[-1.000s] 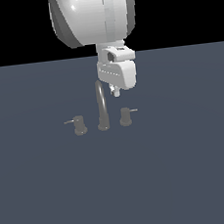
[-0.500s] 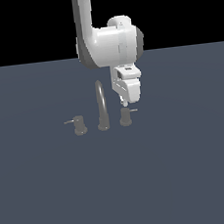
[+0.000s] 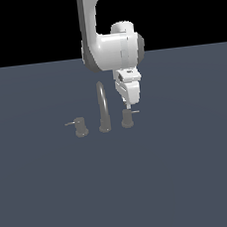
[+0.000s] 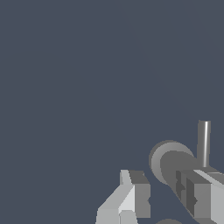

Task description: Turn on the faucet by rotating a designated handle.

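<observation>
Gripper point(image 4: 159, 197): two pale grey fingers point(image 4: 131, 197), spread apart with a clear gap between them, pinching nothing. In the wrist view one finger overlaps the handle's round top; actual contact cannot be told. In the exterior view the gripper point(image 3: 130, 105) hangs directly over the handle, tips close to its top.

Handle point(image 3: 127, 118): small squat dark grey cylinder standing upright on the floor, just beside the spout on the exterior view's right. A short, thin, paler lever point(image 3: 135, 112) sticks out from its top toward the exterior view's right. From the wrist view the handle point(image 4: 168, 159) shows as a round grey disc with the lever point(image 4: 204, 142) a slim bright rod projecting from it.

Faucet point(image 3: 103, 111): dark grey set in a row. Tall, slim arched spout in the middle; twin knob point(image 3: 80, 127) on the exterior view's left, its lever pointing left, a little apart from the spout.

Arm point(image 3: 113, 48): white, bulky wrist housing above the gripper, link rising out of frame.

Floor point(image 3: 182, 177): flat slate-blue surface.

Change from half a second ago: the arm has come lower and the gripper now sits nearer the handle's top. Lever direction unchanged; spout and twin knob unmoved.
</observation>
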Controlling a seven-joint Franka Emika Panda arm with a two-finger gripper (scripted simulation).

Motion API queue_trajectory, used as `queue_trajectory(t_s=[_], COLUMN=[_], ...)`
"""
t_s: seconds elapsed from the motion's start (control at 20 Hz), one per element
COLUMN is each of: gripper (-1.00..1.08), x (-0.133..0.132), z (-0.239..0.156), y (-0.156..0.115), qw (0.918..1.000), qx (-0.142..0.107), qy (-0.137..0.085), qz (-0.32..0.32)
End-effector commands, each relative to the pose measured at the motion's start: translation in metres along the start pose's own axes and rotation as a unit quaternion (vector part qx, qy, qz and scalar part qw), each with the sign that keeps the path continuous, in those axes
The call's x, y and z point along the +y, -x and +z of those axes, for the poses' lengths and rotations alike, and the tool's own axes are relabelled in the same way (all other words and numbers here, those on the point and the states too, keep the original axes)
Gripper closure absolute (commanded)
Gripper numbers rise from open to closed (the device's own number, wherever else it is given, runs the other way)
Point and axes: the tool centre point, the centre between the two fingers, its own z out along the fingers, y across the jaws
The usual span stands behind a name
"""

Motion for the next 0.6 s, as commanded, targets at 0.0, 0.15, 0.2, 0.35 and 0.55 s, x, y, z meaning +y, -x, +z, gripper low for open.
queue_trajectory(t_s=[0.0, 0.15, 0.2, 0.35, 0.55], gripper=[1.08, 1.08, 1.08, 1.08, 1.08], x=[0.012, 0.012, 0.012, 0.001, 0.018], z=[0.022, 0.022, 0.022, 0.002, 0.009], y=[-0.017, -0.017, -0.017, -0.003, -0.016], qw=[0.9998, 0.9998, 0.9998, 1.0, 0.9999], qx=[0.0, 0.0, 0.0, -0.001, 0.0], qy=[0.015, 0.015, 0.015, 0.0, 0.005], qz=[0.015, 0.015, 0.015, 0.004, 0.008])
